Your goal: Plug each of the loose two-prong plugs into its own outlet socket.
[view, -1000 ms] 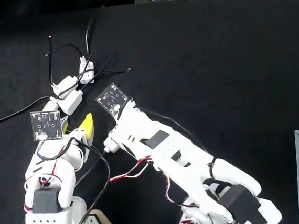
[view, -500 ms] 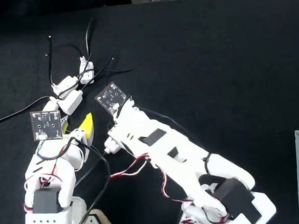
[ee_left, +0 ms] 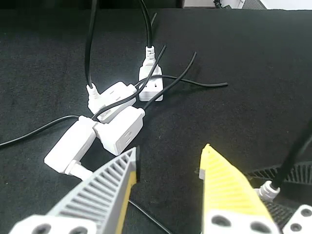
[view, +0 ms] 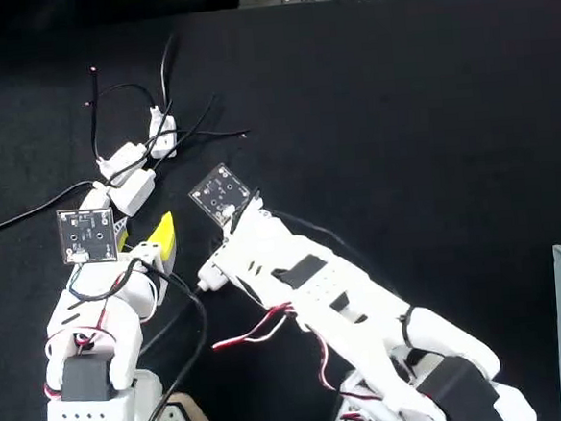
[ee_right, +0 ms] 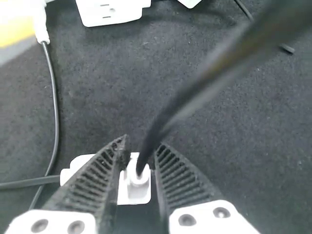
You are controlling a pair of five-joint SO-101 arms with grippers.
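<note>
Clamping one plug (ee_right: 131, 189), the right gripper (ee_right: 141, 144) sat near four white blocks (ee_left: 119, 132) clustered toward the table's (view: 399, 115) left edge; the left gripper's (ee_left: 170, 149) fingers stood apart.

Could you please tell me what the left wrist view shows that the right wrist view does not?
The left wrist view gives the left gripper, jaws open and holding nothing, facing a cluster of white outlet blocks with several black cords crossing them. The right wrist view instead gives the right gripper shut on a white plug, its black cord rising from between the fingers. Both show the black table and a white outlet block with its slots facing up.
</note>
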